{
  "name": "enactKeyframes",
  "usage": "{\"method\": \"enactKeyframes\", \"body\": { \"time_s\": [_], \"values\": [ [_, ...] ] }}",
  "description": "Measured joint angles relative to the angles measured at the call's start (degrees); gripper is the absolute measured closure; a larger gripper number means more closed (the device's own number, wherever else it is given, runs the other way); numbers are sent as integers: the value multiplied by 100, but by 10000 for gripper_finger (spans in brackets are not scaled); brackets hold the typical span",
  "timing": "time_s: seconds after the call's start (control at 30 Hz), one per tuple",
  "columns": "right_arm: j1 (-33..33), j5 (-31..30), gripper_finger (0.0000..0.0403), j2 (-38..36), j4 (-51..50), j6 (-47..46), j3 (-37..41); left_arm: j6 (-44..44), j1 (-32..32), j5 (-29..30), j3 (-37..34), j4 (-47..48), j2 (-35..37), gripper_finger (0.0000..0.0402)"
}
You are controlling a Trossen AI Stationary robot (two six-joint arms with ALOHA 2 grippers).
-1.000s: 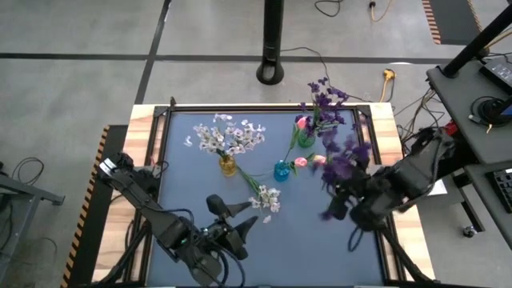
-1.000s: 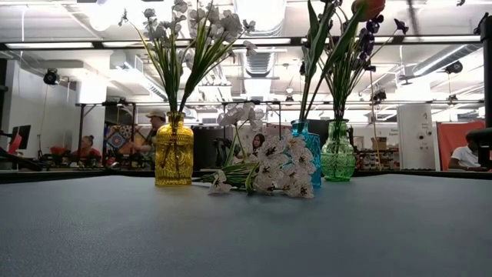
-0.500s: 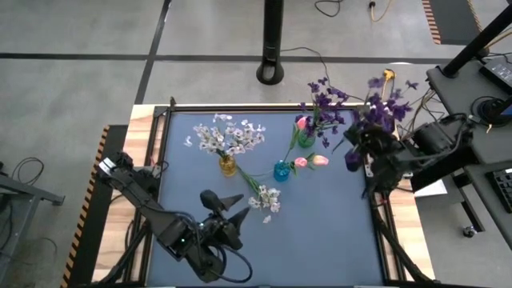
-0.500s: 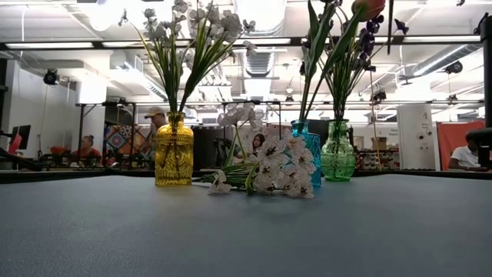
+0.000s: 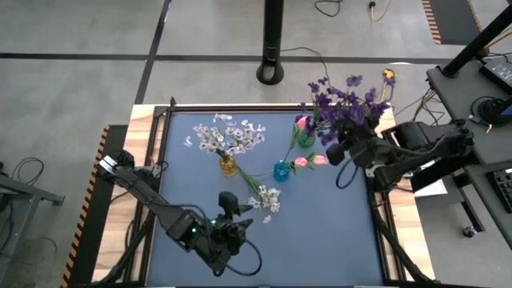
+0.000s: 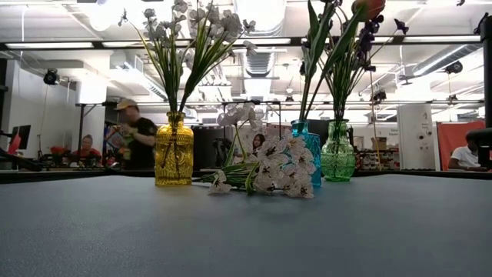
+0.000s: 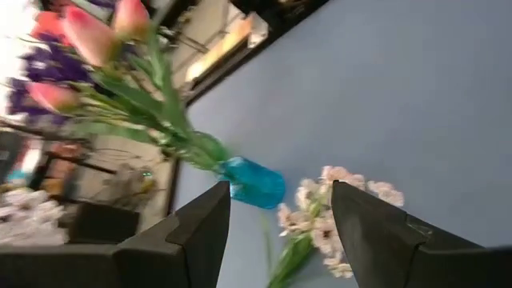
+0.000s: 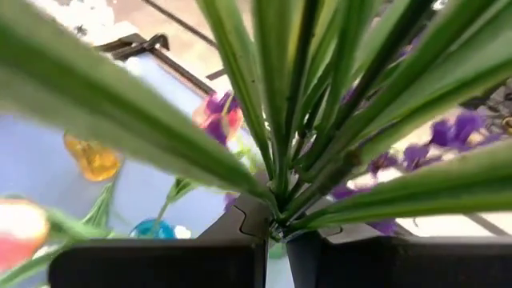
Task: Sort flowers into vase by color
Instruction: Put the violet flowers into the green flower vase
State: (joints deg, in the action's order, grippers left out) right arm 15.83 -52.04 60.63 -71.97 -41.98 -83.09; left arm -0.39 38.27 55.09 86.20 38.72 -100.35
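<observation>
My right pincer (image 5: 346, 152) grips a purple spray (image 5: 352, 104) beside the green vase (image 5: 306, 138); my left pincer (image 5: 230, 210), half open, nears the unsorted white spray (image 5: 266, 198) on the worktop (image 5: 320, 232).

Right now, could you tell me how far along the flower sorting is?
White sprays stand in the yellow vase, pink tulips in the blue vase. The right gripper holds a purple spray near the green vase. One white spray lies on the table, before the open left gripper.
</observation>
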Motion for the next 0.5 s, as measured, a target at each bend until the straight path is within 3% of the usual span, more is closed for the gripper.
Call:
{"method": "enactKeyframes", "body": {
  "time_s": [0.1,0.23,0.33,0.5],
  "values": [
    [-331,131,386,-25,354,588,0,177,-174,-649,-67,-217,11,200],
    [-693,351,386,-11,668,1090,4,1246,-326,-1592,-453,-1296,22,209],
    [-944,566,386,-9,967,1395,81,1722,-387,-1716,-583,-1749,99,223],
    [-1312,748,386,-3,1469,1881,415,1490,-535,-1703,-645,-1763,329,242]
  ]
}}
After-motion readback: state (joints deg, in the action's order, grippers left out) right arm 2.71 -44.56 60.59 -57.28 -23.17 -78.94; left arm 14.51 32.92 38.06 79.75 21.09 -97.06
